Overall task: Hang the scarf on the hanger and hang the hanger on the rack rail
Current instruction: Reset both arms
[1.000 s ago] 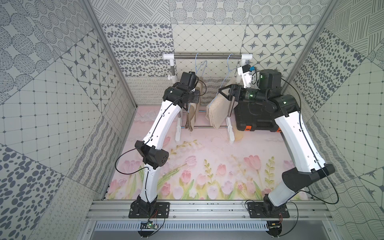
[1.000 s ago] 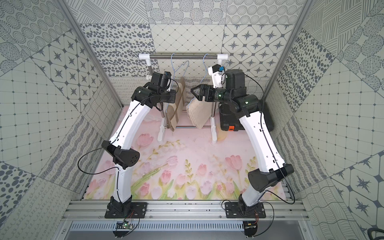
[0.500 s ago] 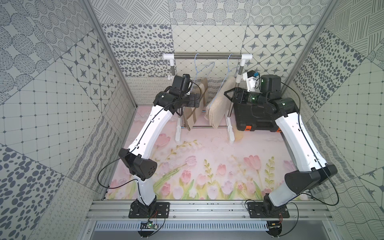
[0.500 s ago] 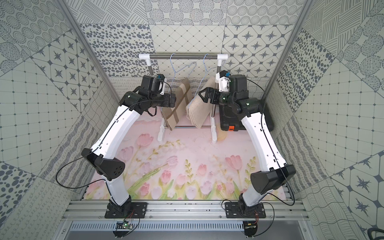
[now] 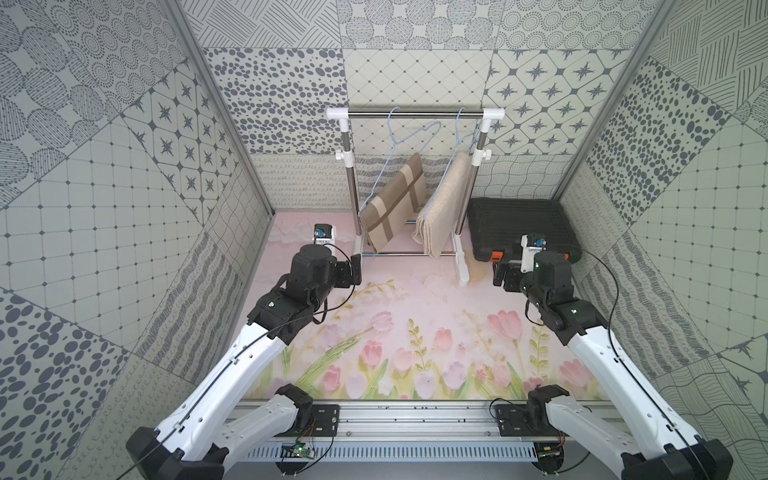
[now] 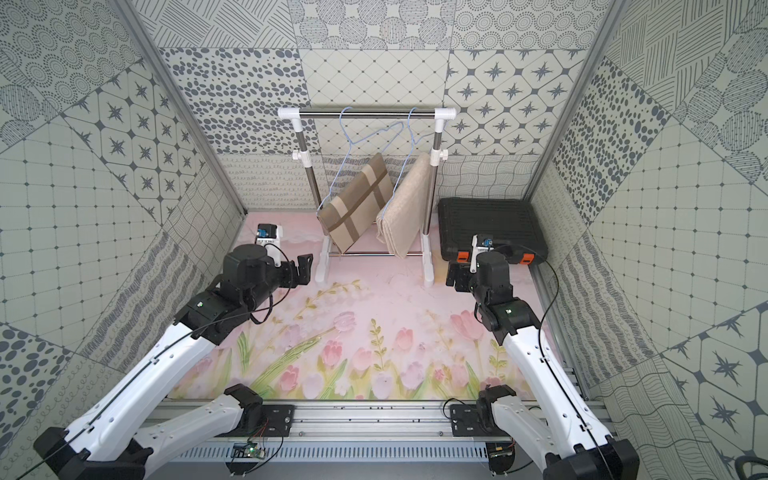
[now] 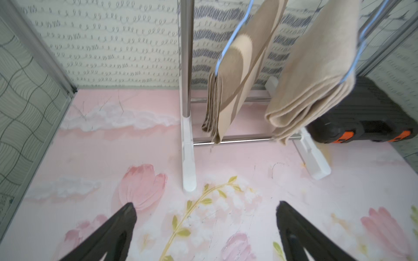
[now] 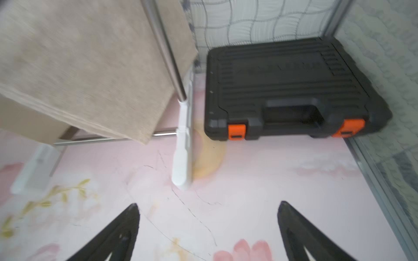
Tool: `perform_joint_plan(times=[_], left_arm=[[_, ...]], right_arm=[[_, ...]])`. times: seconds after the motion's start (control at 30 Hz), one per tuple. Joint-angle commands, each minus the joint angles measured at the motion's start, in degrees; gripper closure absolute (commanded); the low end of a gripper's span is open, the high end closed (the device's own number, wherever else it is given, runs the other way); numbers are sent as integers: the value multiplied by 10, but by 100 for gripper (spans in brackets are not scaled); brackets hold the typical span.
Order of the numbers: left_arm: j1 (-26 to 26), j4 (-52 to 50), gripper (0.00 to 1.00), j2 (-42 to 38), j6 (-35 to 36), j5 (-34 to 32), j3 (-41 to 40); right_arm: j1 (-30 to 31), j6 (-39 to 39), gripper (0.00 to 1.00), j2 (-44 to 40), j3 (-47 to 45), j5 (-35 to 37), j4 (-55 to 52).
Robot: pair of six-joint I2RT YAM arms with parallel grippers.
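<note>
1. Left tool stood released, empty, over the floral desk.
2. Right tool likewise gaped empty.
3. Striped scarf draped a blue wire hanger on the rack, with the beige scarf just beside it.
4. Black case sat beside the rack.

left gripper and right gripper drawn back and down from rack, left jaws opened wide
</note>
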Motion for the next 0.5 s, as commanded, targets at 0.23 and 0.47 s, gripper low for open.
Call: perform_joint_plan(times=[0.23,0.47], left_arm=[[6,335,1,-42,-20,-104,-325],[13,402,1,-52,79,-101,-361]], right_arm=[[-117,13,3,-125,-267,82,309],[-160,4,3,124,-343,2,678]])
